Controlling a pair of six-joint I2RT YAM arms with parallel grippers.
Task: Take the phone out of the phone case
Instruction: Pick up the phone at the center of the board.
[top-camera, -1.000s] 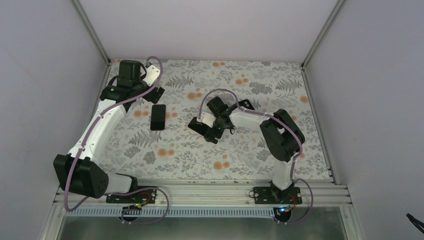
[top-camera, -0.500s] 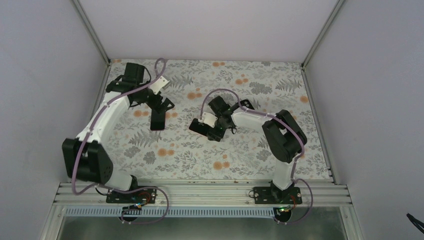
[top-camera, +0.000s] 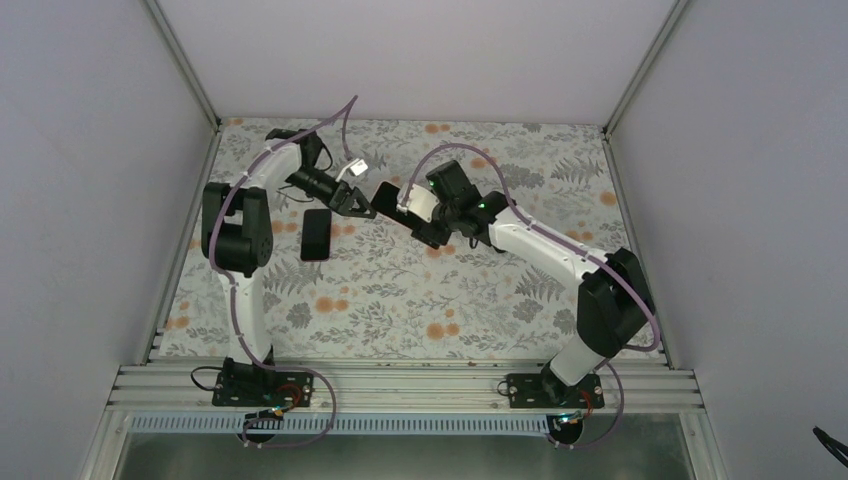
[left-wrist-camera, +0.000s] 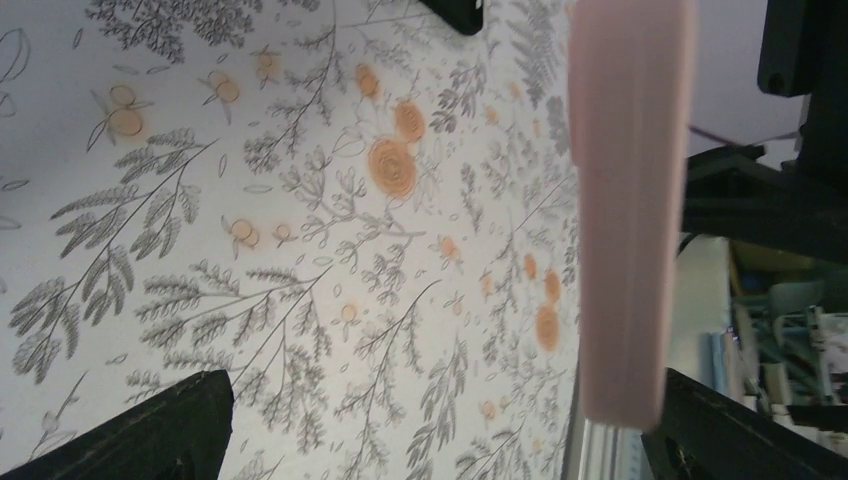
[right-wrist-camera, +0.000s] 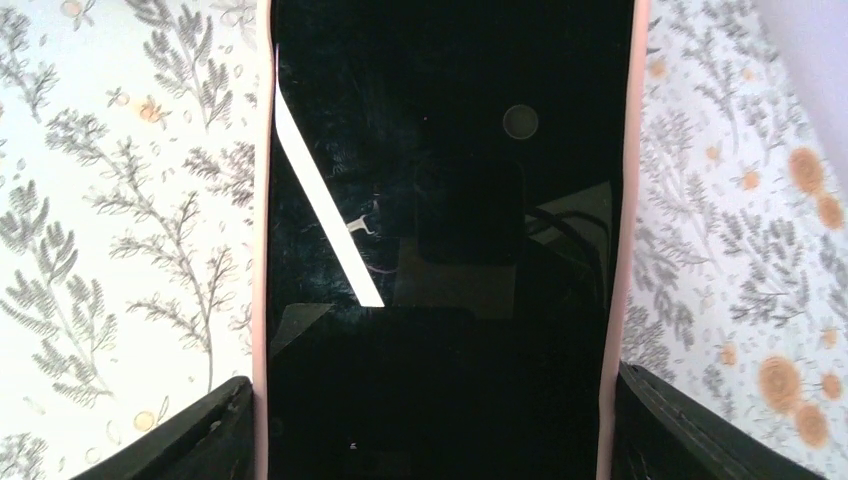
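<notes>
Starting with the top external view: the right gripper (top-camera: 393, 198) clamps the phone case (top-camera: 384, 191) and holds it raised above the floral table (top-camera: 450, 300). The left gripper (top-camera: 362, 204) sits just to the left of the case with its fingers spread wide and its tips pointing at the case. This view does not show whether the tips touch the case. A black rectangular device (top-camera: 317, 234) lies flat on the table, to the left of the case and nearer the arm bases. It is apart from the case and from both grippers.

Left wrist view: the phone case (left-wrist-camera: 630, 200) appears edge-on as a pink bar. It stands inside the gap of the left gripper (left-wrist-camera: 440, 385). The left fingers (left-wrist-camera: 150, 435) are fully spread. The case is well apart from the finger at the frame's left and just beside the finger at the frame's right. Contact with that finger cannot be confirmed. The table (left-wrist-camera: 300, 250) fills the background to the left of the case.

Right wrist view: the phone (right-wrist-camera: 450, 200) sits inside the phone case (right-wrist-camera: 260, 250). The dark screen faces the camera, and the pink rim runs along both long sides. The right gripper (right-wrist-camera: 440, 400) pinches the case across its width. The right fingers (right-wrist-camera: 200, 435) press against the outer long edges of the case, one on each side. Floral table (right-wrist-camera: 120, 200) shows on either side of the case.
</notes>
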